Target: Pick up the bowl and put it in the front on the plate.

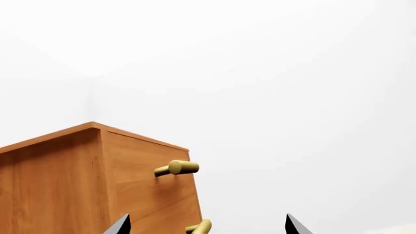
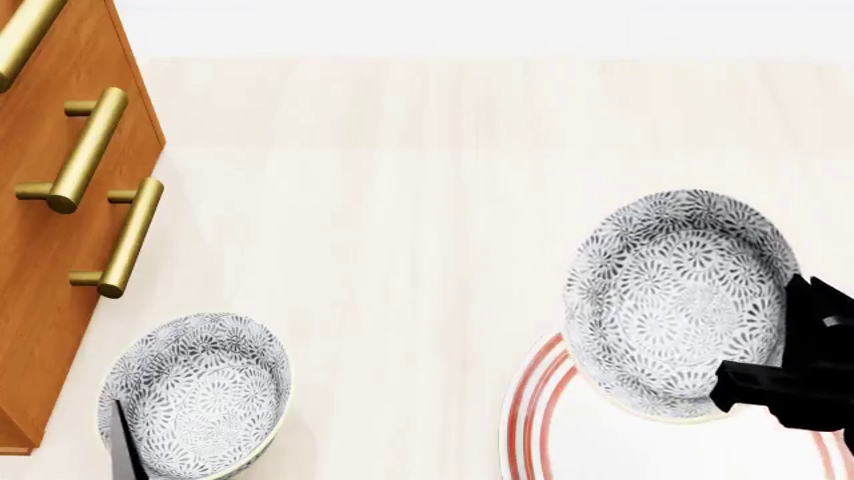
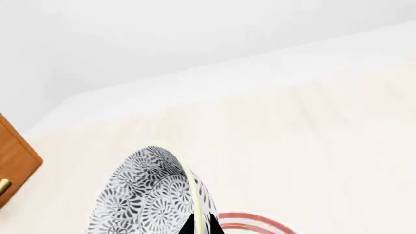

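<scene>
Orange-brown wooden cabinet (image 2: 54,250) with brass handles (image 2: 83,150) stands at far left. Next, a spare patterned bowl (image 2: 200,392) rests on the pale counter (image 2: 400,200); my left fingers (image 1: 207,225) spread wide, holding nothing. Right of centre, the bowl (image 2: 678,300) hangs tilted over the red-ringed plate (image 2: 534,415), its rim pinched by my right fingers (image 2: 761,385). Ceramic: I judge it rigid, glazed-slick, breakable; the rim hold suits it, lowered gently.
</scene>
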You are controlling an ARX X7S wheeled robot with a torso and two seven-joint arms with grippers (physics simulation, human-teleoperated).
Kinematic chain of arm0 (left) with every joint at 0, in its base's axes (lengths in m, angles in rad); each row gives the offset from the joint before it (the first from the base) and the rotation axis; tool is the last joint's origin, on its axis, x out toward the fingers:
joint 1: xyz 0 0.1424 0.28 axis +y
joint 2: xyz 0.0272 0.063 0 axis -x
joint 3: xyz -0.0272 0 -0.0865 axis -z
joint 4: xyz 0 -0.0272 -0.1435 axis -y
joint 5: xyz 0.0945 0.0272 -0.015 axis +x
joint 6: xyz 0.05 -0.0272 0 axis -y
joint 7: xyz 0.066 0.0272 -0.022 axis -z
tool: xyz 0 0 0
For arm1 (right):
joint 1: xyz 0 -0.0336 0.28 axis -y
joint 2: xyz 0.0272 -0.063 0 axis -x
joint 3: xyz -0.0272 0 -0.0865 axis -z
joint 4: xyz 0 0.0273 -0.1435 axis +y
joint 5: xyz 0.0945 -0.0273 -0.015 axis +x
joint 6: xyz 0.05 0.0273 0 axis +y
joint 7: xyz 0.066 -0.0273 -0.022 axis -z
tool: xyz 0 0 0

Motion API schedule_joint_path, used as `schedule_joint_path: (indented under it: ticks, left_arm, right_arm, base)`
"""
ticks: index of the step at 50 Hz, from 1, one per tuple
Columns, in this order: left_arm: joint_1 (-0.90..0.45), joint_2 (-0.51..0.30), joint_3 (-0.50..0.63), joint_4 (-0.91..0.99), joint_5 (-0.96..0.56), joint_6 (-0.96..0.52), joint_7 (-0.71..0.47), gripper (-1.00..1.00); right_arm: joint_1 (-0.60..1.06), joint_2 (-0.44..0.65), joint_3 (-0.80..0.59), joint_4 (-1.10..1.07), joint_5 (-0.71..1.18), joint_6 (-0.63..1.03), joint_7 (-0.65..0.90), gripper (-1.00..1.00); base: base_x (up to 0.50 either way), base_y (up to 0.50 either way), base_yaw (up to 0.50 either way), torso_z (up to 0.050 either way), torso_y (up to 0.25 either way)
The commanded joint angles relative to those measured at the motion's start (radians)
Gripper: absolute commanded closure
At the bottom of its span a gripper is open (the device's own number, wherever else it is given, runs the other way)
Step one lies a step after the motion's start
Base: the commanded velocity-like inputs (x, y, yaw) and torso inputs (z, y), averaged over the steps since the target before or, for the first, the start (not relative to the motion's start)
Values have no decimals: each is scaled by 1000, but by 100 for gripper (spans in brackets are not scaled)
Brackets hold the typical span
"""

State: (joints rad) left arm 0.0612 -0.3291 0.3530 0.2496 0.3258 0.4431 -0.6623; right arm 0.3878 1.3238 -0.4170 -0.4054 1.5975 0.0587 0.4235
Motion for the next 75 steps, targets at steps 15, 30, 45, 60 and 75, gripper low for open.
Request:
schedule_joint_path:
  ticks: [15, 30, 45, 60, 75]
  left_arm:
    - [-4, 1, 8, -1, -3, -11, 19, -100]
    - [-7, -1, 10, 0, -12, -22, 18, -100]
    - [-8, -4, 15, 0, -12, -24, 14, -100]
    - [-9, -9, 20, -4, -12, -23, 10, -100]
    - [-10, -12, 25, -4, -14, -27, 8, -100]
  right_arm:
    - [-117, 48, 43, 6, 137, -62, -98, 100]
    - [-116, 12, 24, 38, 130, -33, -101, 100]
    - [-93, -15, 19, 74, 109, -15, -87, 100]
    - [-104, -42, -6, 69, 74, 5, -96, 100]
    - [-143, -54, -24, 101, 62, 2, -101, 100]
  base:
    - [0, 0, 0, 0, 0]
    - [0, 0, 0, 0, 1]
    - [0, 0, 0, 0, 0]
    - [0, 0, 0, 0, 1]
    - [0, 0, 0, 0, 1]
